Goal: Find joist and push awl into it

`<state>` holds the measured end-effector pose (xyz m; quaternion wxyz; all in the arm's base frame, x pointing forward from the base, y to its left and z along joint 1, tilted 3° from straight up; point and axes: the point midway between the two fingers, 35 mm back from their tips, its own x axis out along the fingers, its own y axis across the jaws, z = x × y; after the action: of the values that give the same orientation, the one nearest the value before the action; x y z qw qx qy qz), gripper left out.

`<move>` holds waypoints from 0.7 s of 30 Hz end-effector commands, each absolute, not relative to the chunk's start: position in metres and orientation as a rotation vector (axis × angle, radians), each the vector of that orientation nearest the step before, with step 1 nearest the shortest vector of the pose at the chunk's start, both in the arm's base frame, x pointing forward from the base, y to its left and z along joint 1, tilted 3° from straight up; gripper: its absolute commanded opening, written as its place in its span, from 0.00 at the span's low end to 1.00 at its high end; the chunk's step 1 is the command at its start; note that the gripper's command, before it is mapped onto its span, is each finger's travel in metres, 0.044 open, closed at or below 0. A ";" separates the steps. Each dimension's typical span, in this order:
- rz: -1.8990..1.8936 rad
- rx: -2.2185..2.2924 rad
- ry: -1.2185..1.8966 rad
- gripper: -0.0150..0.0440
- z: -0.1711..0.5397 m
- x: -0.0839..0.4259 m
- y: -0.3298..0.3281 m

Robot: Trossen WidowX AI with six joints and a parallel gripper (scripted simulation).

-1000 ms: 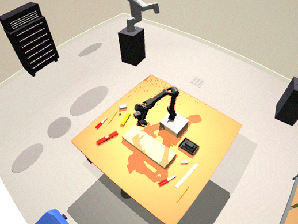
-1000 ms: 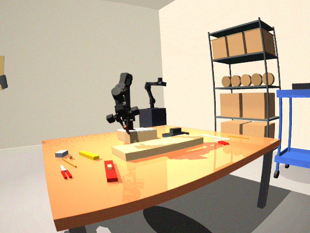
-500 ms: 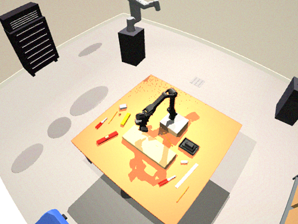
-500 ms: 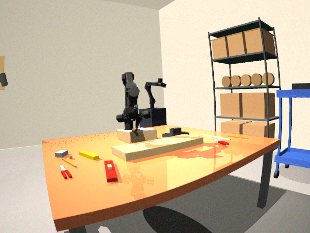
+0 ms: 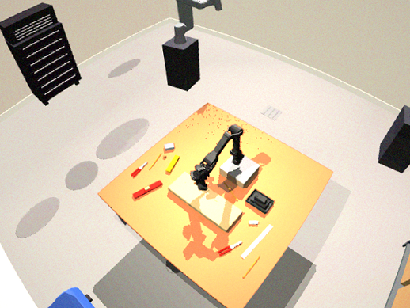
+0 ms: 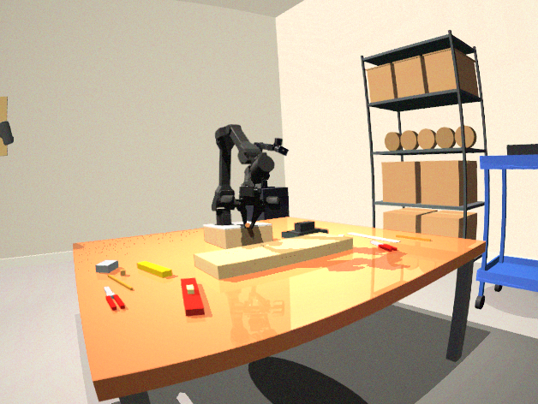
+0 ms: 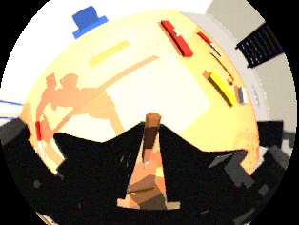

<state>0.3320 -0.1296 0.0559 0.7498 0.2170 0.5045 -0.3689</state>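
My gripper (image 5: 202,187) (image 6: 248,225) (image 7: 150,125) is shut on the brown handle of the awl (image 6: 248,224) (image 7: 151,135). It hangs over the back side of the floor panel (image 5: 182,183) (image 6: 282,257) (image 7: 167,91), left of its middle in the top view. The awl's metal tip shows in the wrist view below the handle; in the top and exterior views it is hidden or too small to tell. The black stud finder (image 5: 261,199) (image 6: 304,225) lies in the black tray (image 5: 265,210) (image 6: 288,234). No hole can be made out in the panel.
The arm stands on a white-topped block (image 5: 246,172) (image 6: 217,238) close behind the panel. A red level (image 5: 147,188) (image 6: 191,297) (image 7: 176,38), a yellow bar (image 5: 172,164) (image 6: 153,269) (image 7: 222,89) and red-handled pliers (image 6: 115,300) lie left. A white ruler (image 5: 257,242) lies right.
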 end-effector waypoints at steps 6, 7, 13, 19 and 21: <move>-0.896 0.396 1.064 0.25 0.060 0.347 -0.099; -0.907 0.385 1.059 0.25 0.061 0.348 -0.096; -0.967 0.316 1.013 0.25 0.064 0.353 -0.075; -1.013 0.244 0.945 0.25 0.069 0.358 -0.052; -1.024 0.220 0.917 0.25 0.071 0.360 -0.044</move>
<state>0.3547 -0.0568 0.0641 0.7582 0.1180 0.4484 -0.4584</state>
